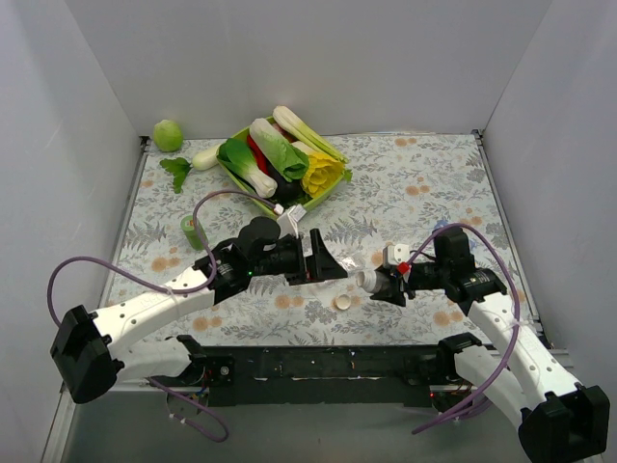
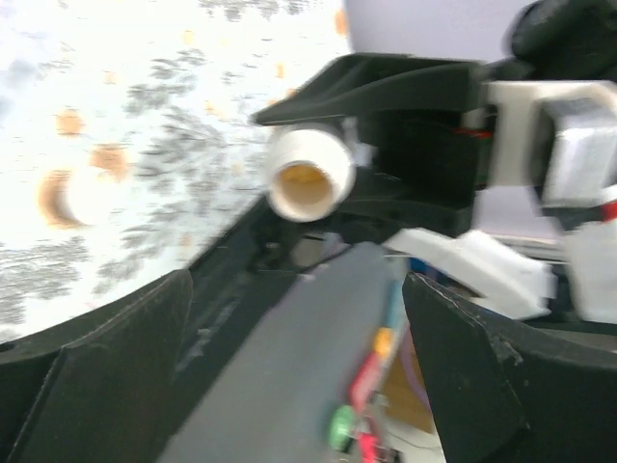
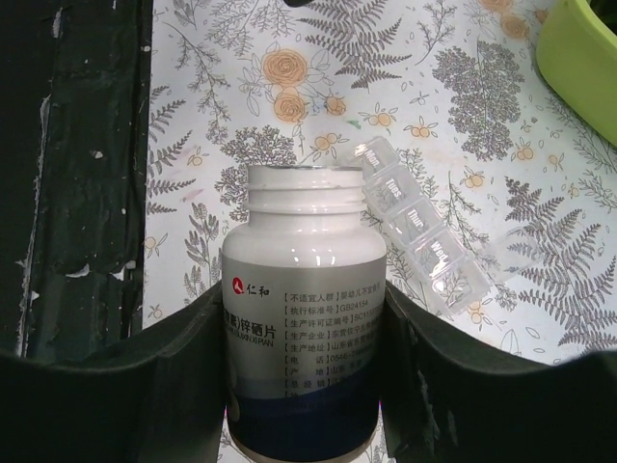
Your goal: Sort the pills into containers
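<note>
My right gripper (image 1: 378, 282) (image 3: 304, 318) is shut on a white pill bottle (image 1: 367, 280) (image 3: 304, 318) with a blue-banded label. The bottle has no cap and lies tilted, mouth toward the left arm. The clear pill-organiser strip (image 3: 419, 236) lies on the table just right of the bottle's neck, the lid at one end open; it shows faintly in the top view (image 1: 353, 259). My left gripper (image 1: 331, 262) (image 2: 299, 376) is open and empty, facing the bottle's open mouth (image 2: 307, 178), where something yellowish shows. A white cap (image 1: 342, 302) lies on the cloth below the two grippers.
A green tray (image 1: 324, 196) full of toy vegetables stands at the back centre, and its corner shows in the right wrist view (image 3: 578, 58). A green ball (image 1: 168, 135) and a leafy vegetable (image 1: 177, 170) lie at the back left. A small green bottle (image 1: 191, 230) stands left of the left arm.
</note>
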Available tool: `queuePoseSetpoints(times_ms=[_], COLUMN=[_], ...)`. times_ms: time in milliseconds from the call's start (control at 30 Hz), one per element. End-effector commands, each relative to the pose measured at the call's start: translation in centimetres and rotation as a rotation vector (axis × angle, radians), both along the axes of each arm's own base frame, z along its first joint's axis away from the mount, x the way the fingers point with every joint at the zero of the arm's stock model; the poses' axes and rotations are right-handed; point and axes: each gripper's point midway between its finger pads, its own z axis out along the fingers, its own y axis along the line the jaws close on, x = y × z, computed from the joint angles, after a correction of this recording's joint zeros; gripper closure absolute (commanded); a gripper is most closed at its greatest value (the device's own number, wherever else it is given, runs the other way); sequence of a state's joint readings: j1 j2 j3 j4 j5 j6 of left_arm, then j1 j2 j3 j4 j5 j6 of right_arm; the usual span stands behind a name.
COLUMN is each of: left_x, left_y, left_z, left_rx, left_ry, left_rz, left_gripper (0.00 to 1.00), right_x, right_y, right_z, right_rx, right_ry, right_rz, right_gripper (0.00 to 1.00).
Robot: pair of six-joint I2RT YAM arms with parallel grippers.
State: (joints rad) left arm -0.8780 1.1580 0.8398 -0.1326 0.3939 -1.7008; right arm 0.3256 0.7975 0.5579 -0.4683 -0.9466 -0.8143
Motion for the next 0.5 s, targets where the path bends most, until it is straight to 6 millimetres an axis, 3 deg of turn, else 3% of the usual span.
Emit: queuePoseSetpoints(times_ms=[0,100,200,233,300,433,467], left_x=[0.7,0.2,0.3,0.6,1.3,2.1,2.1], left_y=[4.7,6.0,6.9,7.4,8.1,9.0,9.1], left_z=[-7.0,-8.2,-7.1,-6.8,-5.1,-2.6,-2.5], left_rx=[0.286,0.31,0.307,0.324,0.322,0.303,0.304], left_ry=[-0.168,-0.214,-0.287,-0.325,-0.415,-0.562,-0.588], left_rz=[0.027,0.017,0.031,0.034,0.07,0.102,0.096], left_gripper=[0.08,0.09,0.08,0.07,0.06,0.04,0.04], right_x=[0.4,1.1,2.2,2.7,2.8,4.7,5.2], right_y=[-0.2,-0.5,-1.3,-1.4,-2.2,-3.3,-3.1], right_z=[-0.1,-0.3,-1.0,-0.3,-1.0,1.7,3.7], right_rx=[-0.002,-0.019,-0.082,-0.097,-0.168,-0.145,-0.093], right_ry=[-0.015,-0.02,-0.024,-0.037,-0.004,-0.002,-0.024], right_rz=[-0.025,-0.058,-0.109,-0.117,-0.119,-0.17,-0.166], right_gripper=[0.99,0.99,0.98,0.98,0.97,0.97,0.96])
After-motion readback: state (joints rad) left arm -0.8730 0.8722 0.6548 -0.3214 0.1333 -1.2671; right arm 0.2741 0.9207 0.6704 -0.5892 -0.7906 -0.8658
